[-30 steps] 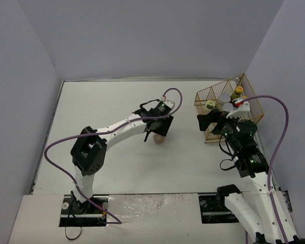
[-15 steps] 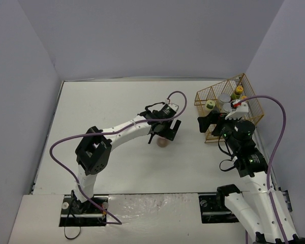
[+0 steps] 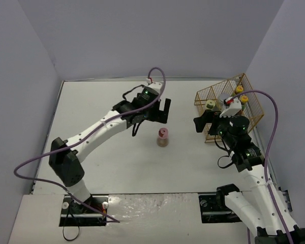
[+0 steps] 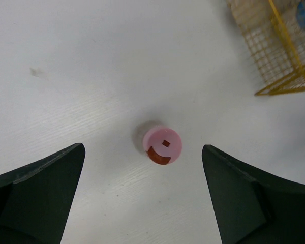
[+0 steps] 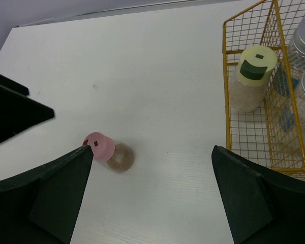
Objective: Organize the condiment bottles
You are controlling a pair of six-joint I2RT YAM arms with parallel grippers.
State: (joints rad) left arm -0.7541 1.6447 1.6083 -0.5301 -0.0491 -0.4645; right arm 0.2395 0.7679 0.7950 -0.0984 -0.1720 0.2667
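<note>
Up and back from the pink-capped shaker [image 3: 163, 137] my left claw [image 3: 153, 116] is pulling, where a second ago it was sitting low over it with the fingers drawn in. Now they are standing wide apart and holding nothing. The shaker is standing upright on the bare desk [image 3: 107, 101] near the middle of the overhead frame, its long axis vertical (my left wrist view is looking almost straight down onto the pink cap).

My left claw is hanging just above and left of the shaker in that frame. My right claw [image 3: 203, 123] is waiting well off to its right, also wide open and empty, right beside the wire basket [image 3: 206, 92] where the yellow-green-capped shaker [image 5: 251, 76] is already sitting.

So the pink one is lying to the left of my right claw and to the lower left in my right wrist view, with open desk between them. I am judging that the right claw is the one better placed to carry it into the basket, coming in from the side across the upright body.
</note>
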